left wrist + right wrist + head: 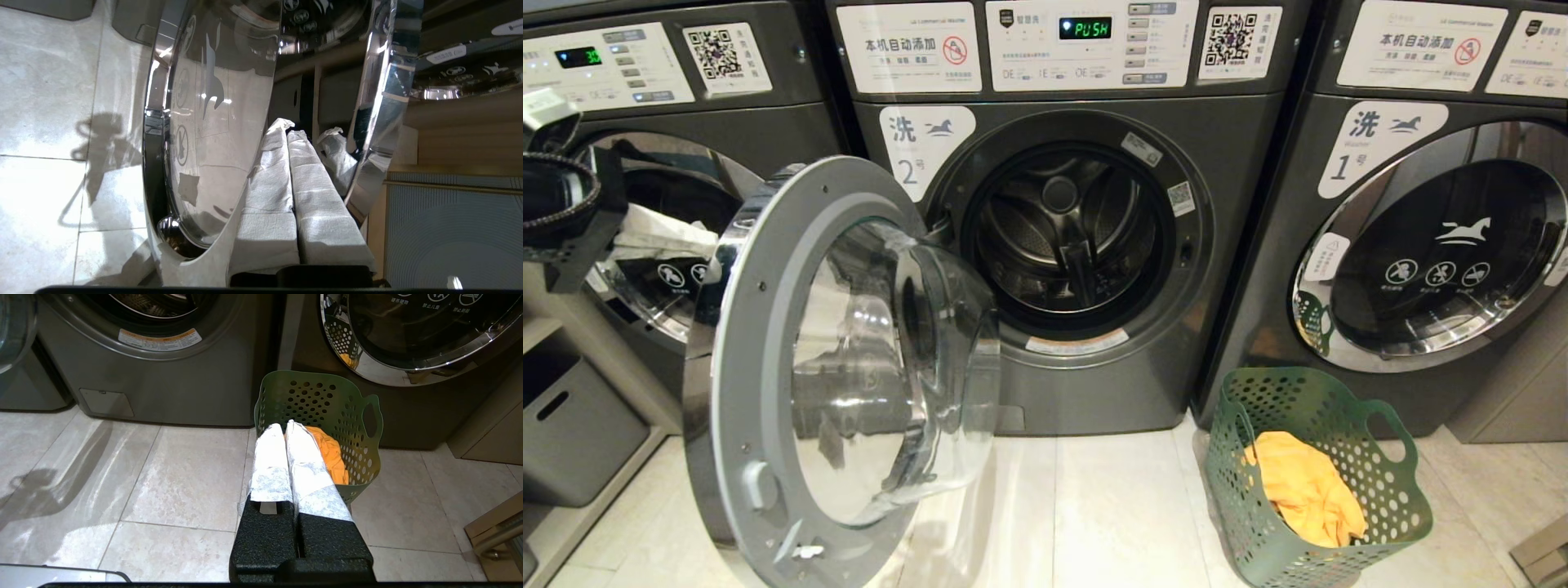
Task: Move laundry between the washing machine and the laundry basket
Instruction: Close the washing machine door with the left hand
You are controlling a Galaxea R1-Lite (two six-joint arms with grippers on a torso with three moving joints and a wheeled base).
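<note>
1. Nearest, lower right of the head view: green laundry basket [1319, 482] on the floor with a yellow-orange garment [1307, 490] bunched inside. No red or denim piece to be seen anywhere.
2. Right hand [286, 430] clenched, grasping nothing, aimed almost straight at the basket in its wrist view, tips overlapping the rim and the garment just past them. Clearly the nearer hand for a pick, probably a short reach forward and down into the basket.
3. Lower left of the head view: open door [849, 367] of the washing machine [1094, 245], swung wide out over the floor [1094, 506].
4. Left hand [288, 134] also clenched and empty, off at the far left edge of the head view, beside the chrome door rim of the neighbouring machine, well apart from the basket.
5. Centre, further back: drum of the "2" machine looks empty, so loading apparently not started. Drum lies up and to the left of the basket.
6. Room: pale floor tiles, a row of dark grey machines, grey bin [572, 425] on a shelf at lower left.
</note>
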